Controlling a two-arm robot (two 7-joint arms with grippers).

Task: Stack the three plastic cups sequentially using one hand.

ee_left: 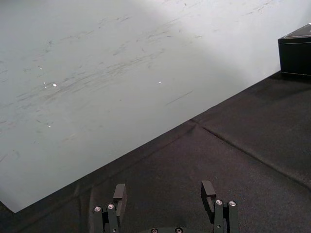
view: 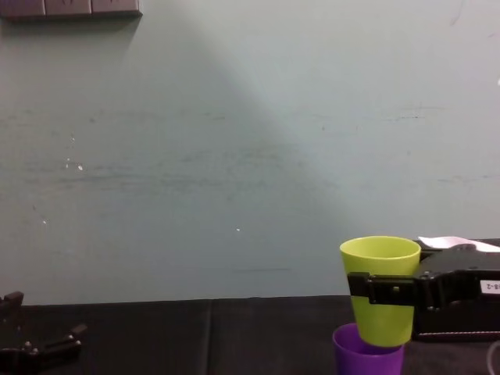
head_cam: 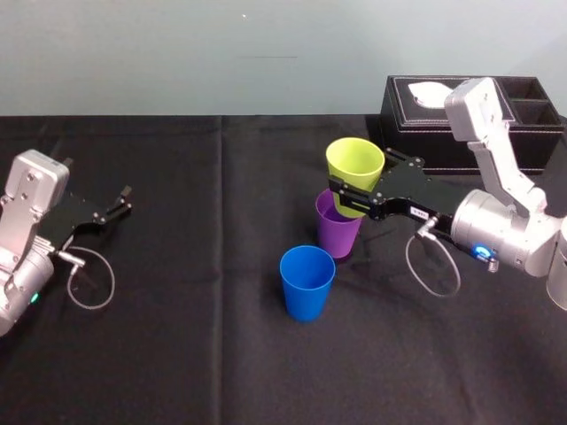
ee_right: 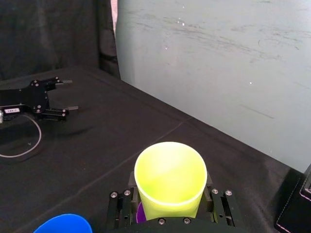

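The right gripper (head_cam: 353, 199), a black clamp with slim fingers on a silver arm, is closed across the side wall of the lime green tapered plastic cup (head_cam: 355, 164), one finger (ee_right: 119, 206) on each side just below the rim, and holds it upright and off the table. The table covered in black cloth (head_cam: 195, 336) carries all other items. The black rectangular tissue box (head_cam: 407, 133) stands at the far right of the table, behind the right arm. The left gripper (head_cam: 120, 202) lies low at the left edge of the table, well apart from the cups, with its fingers spread and nothing between them; the left wrist view shows the same gap (ee_left: 165, 194) over bare cloth. The purple tapered plastic cup (head_cam: 337, 232) stands upright on the cloth directly beneath the lime green cup (view: 380, 289), whose base sits at the purple cup's (view: 367, 351) mouth; contact between the two cannot be determined. The blue tapered plastic cup (head_cam: 307, 283) stands upright, mouth up, just beside the purple cup, on the near left side.
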